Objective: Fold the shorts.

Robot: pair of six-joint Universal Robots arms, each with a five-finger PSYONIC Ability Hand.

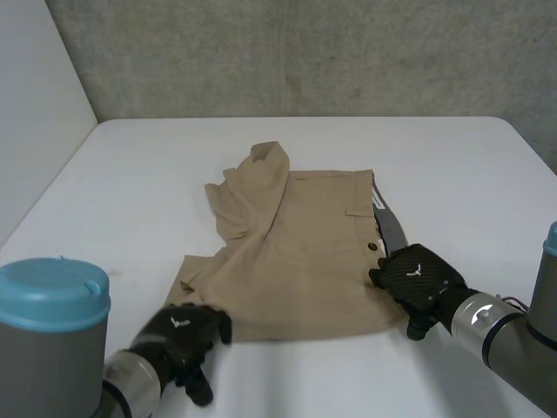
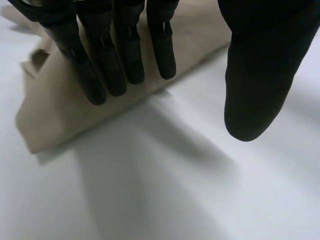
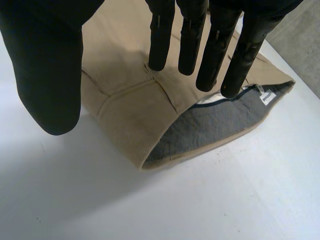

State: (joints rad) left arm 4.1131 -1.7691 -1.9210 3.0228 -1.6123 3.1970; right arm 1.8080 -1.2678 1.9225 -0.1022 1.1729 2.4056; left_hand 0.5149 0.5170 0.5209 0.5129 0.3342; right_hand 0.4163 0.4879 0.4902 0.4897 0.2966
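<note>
Shorts (image 1: 300,252) around table's (image 1: 130,174) middle. Left hand (image 1: 181,335) at hem corner, right hand (image 1: 419,277) at waistband, both spread, empty. Pinch corners evenly.

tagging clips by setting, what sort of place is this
Probably a robot lab or test cell, not a home: a plain white table, a rough concrete wall behind it, and one pair of tan shorts laid between the left hand and right hand.
</note>
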